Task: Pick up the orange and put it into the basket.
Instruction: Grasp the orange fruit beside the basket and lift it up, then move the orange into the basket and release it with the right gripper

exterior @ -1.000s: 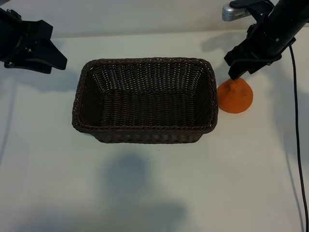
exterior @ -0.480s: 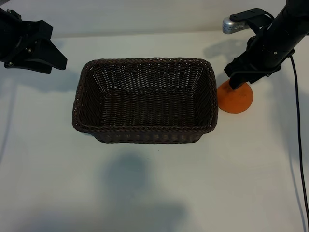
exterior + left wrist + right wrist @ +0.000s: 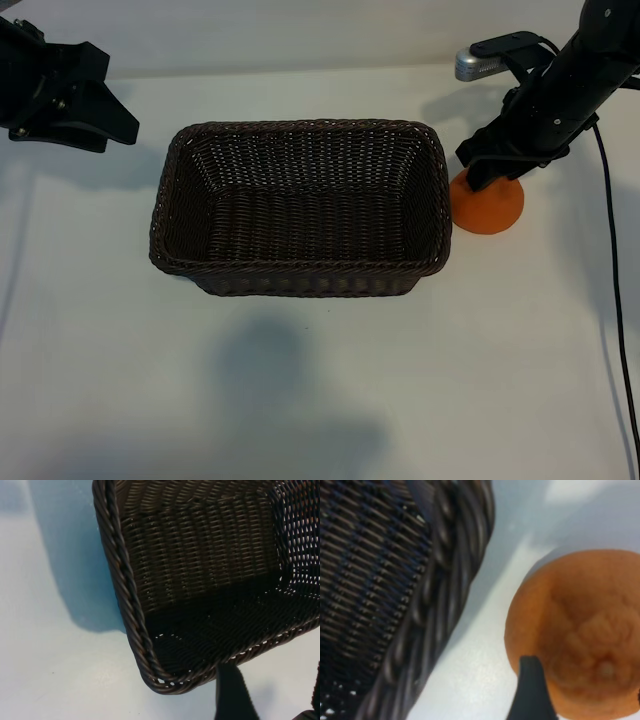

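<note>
So far nothing of the job is finished: the orange [image 3: 487,205] sits on the table [image 3: 320,380], not yet lifted, and the basket [image 3: 300,275] holds nothing that I can see.

Working left to right across the exterior view: my left gripper [image 3: 62,88] hangs parked near the far left corner of the table, well apart from the basket, its jaws standing open with nothing between them. The basket fills the middle of the table. Just beside the basket's right end, toward the table's far right corner, lies the orange, near the wicker rim; I cannot tell whether the two touch.

My right gripper [image 3: 490,165] is directly over the orange, pointing steeply down, jaws spread wide and gripping nothing. In the right wrist view one dark fingertip [image 3: 532,690] overlaps the fruit's near side while the knobby stem end faces up at me. I judge the fingers are straddling the top of the orange; closing, lifting, carrying it over the rim and releasing all remain.
</note>
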